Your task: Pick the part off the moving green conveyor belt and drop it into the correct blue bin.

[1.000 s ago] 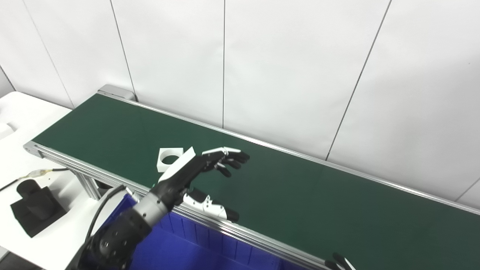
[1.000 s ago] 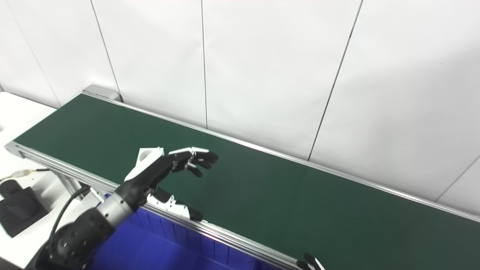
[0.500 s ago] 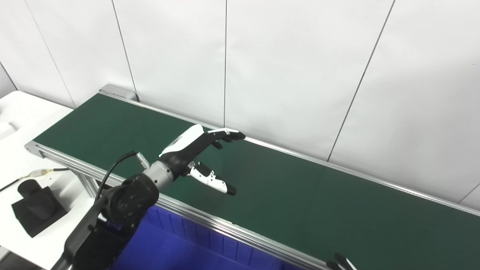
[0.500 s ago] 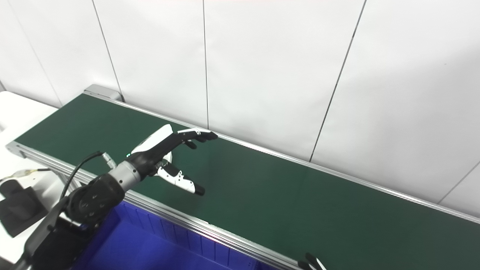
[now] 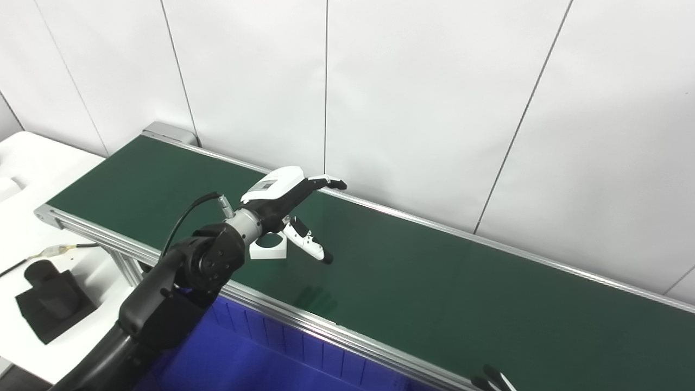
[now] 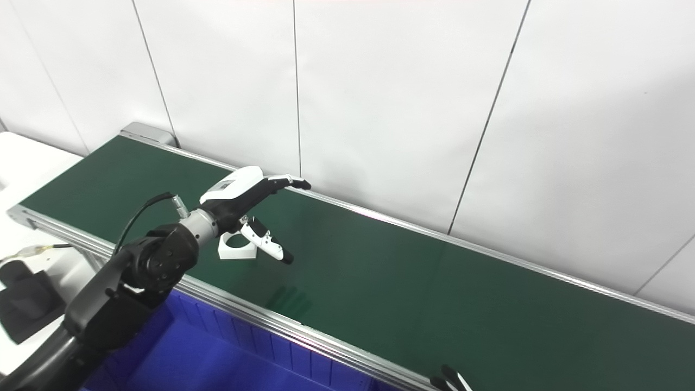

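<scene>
Seen first from the left eye view, the left hand (image 5: 282, 198) is raised above the green conveyor belt (image 5: 434, 282), palm down, its fingers (image 5: 326, 182) stretched flat toward the far rail and its thumb (image 5: 309, 247) angled down and away from them, so the hand is spread wide and holds nothing. Under the wrist a white square part with a round hole (image 5: 267, 247) lies flat on the belt, near the front rail; it shows between wrist and thumb, and whether the thumb touches it cannot be told from this angle. A faint shadow of the fingers falls on the belt nearer the front rail. Below the rail is the blue bin (image 5: 282, 364) with its ribbed inner wall, and at the far left a white table (image 5: 32, 163) carries a black block (image 5: 51, 304) and a cable. At the bottom edge only a few dark fingertips of the right hand (image 5: 491, 380) show, too little to judge how it is set. Turning to the right eye view, the left hand (image 6: 241, 198) reads the same, flat and wide with nothing in its grasp, but here the white square part (image 6: 237, 247) shows more of its ring and front face, with the thumb (image 6: 269, 245) crossing just in front of its right corner. Less of the table appears on this side, and the right hand's fingertips (image 6: 448, 378) are again only a sliver.
</scene>
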